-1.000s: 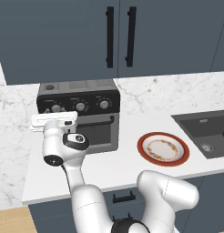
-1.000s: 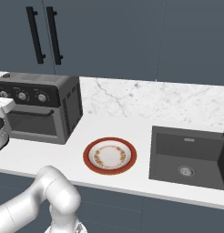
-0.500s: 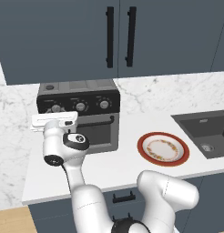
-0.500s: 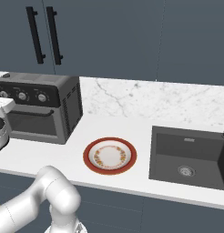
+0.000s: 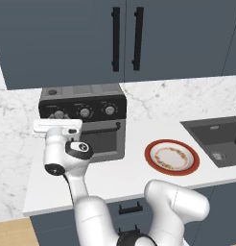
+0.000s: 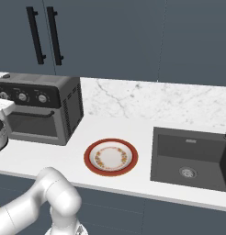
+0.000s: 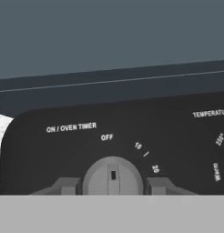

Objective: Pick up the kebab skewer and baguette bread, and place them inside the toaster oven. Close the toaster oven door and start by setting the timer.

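Hand view, timer knob: a round silver timer knob (image 7: 112,176) is seen at 6 o'clock, with its dark pointer mark turned up to 12 o'clock, toward the word OFF.
Hand view, gripper: the gripper (image 7: 112,185) is closed on the timer knob; one grey fingertip (image 7: 66,185) is pressed to the knob at 9 o'clock and the other at 3 o'clock.
Hand view, panel text: "ON / OVEN TIMER" is printed at 10 o'clock of the knob, the marks 10 and 20 at 1 to 2 o'clock, and "TEMPERATURE" at the right edge.
Left base view, toaster oven: the toaster oven (image 5: 84,122) stands on the white counter (image 5: 134,175) against the marble wall, at 10 o'clock of the picture centre.
Left base view, toaster oven door: the toaster oven door (image 5: 104,139) is shut, with its black bar handle along the top.
Left base view, hand: the white hand is held in front of the left end of the knob panel; the fingers are hidden behind it.
Left base view, plate: a red-rimmed plate (image 5: 171,157) lies on the counter at 3 o'clock of the oven, well apart from it.
Left base view, sink: a dark sink (image 5: 217,141) is set in the counter at 3 o'clock of the plate.
Kebab skewer and baguette bread: where they are cannot be told from the pictures.
Right base view, cabinets: dark blue wall cabinets (image 6: 115,39) with black bar handles hang at 12 o'clock above the oven.
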